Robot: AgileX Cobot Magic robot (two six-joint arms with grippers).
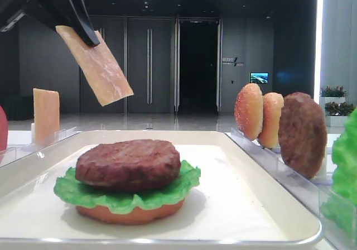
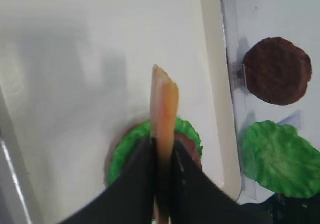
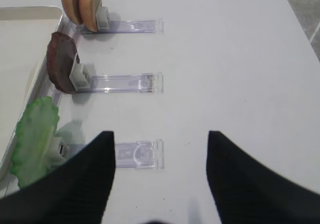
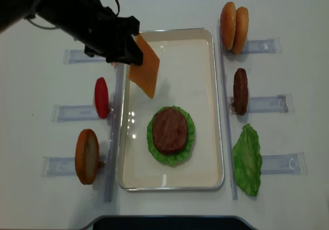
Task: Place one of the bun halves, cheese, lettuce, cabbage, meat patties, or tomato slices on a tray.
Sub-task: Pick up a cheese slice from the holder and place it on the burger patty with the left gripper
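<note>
My left gripper (image 4: 126,50) is shut on a thin pale-orange cheese slice (image 4: 144,72), which hangs tilted in the air over the far left part of the cream tray (image 4: 205,60). In the left wrist view the cheese (image 2: 164,101) stands edge-on between the black fingers (image 2: 142,169). On the tray sits a stack: an orange bun half (image 1: 128,214), lettuce (image 4: 188,137) and a brown meat patty (image 4: 170,129). The cheese (image 1: 96,67) is well above it. My right gripper (image 3: 160,134) is open over the white table, holding nothing.
Clear racks right of the tray hold two bun halves (image 4: 234,20), a patty (image 4: 240,91) and a lettuce leaf (image 4: 248,160). Left of it stand a red tomato slice (image 4: 101,97) and a bun half (image 4: 87,155). Another pale-orange slice (image 1: 46,116) stands at far left.
</note>
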